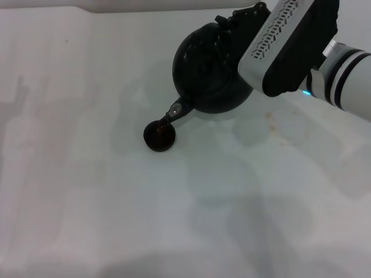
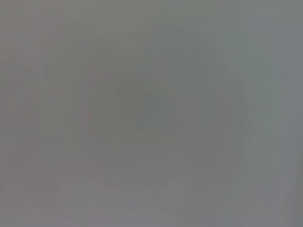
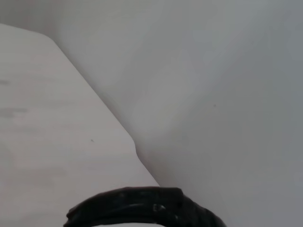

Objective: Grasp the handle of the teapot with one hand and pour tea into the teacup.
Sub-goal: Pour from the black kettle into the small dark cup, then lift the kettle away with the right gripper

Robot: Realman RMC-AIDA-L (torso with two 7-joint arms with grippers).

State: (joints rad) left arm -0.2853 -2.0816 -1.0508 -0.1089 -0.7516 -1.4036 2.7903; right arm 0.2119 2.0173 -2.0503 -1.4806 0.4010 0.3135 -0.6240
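Upper centre of head view: teapot (image 1: 211, 72) tipped, spout over the teacup (image 1: 159, 136) at mid-frame. Right gripper (image 1: 246, 23) sits at the handle (image 3: 142, 208); its fingers are closed on it. Likely heavy, rigid metal. Hold the bail's ribbed top. Left gripper unseen.

The table (image 1: 87, 191) lies open across its whole near half and all of its left side, so a gripper could sweep there freely. The obstacles cluster at the upper centre: the tilted teapot (image 1: 208, 69), with the right arm (image 1: 290, 46) lying over its upper right side and reaching in from the right edge. The spout (image 1: 177, 111) hangs just over the teacup (image 1: 159, 136), leaving no gap between them. Left of and in front of the teacup, the way is open.
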